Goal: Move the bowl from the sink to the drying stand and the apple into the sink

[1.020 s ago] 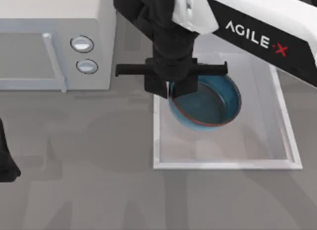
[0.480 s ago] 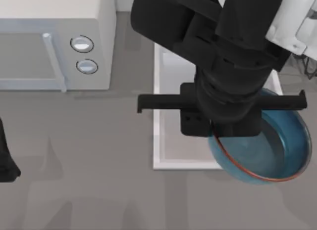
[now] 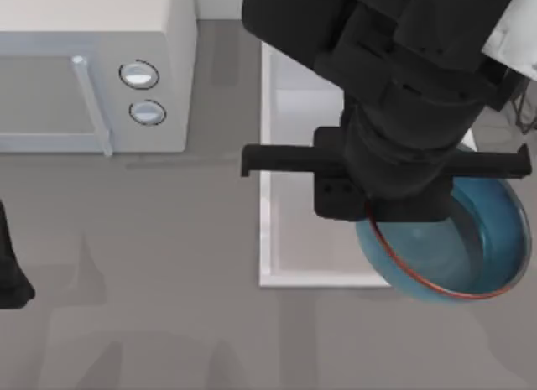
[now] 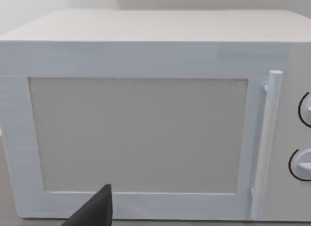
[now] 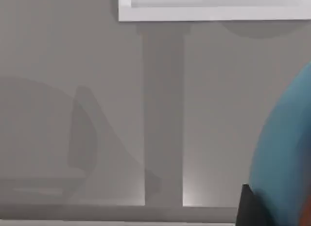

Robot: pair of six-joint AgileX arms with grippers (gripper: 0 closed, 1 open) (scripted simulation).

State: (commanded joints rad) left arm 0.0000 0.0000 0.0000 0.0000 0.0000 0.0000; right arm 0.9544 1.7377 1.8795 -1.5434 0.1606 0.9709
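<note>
Right gripper (image 3: 369, 218) positioned over the near right part of the sink (image 3: 267, 239), fingers clamped on the left rim of the bowl (image 3: 457, 256). Bowl held clear of the basin floor, apparently raised toward the camera, hanging to the right of the fingers and overlapping the sink's near rim in the top view. Bowl mouth facing up, red rim line visible along the near edge. In the right wrist view, blue bowl wall (image 5: 286, 153) beside a dark finger tip (image 5: 250, 206), with grey worktop (image 5: 97, 90) below and the sink's white rim (image 5: 194, 12) farther off.

Governing relation for the coming move: bowl carried on the right side of the grip, so any transfer toward a drying stand leads with the bowl body, not the fingers. Drying stand location not confirmed. Apple likewise not located.

Step in hand, by judgement: bowl lifted out of the sink, carry phase; placing and the apple transfer both outstanding. Risk: single-edge grip on a glossy rim, so tilt or slip probable under fast swings.

Left arm (image 3: 10, 273) parked at the left edge of the worktop, its wrist camera facing the microwave (image 4: 146, 133); state of its fingers not determinable.
</note>
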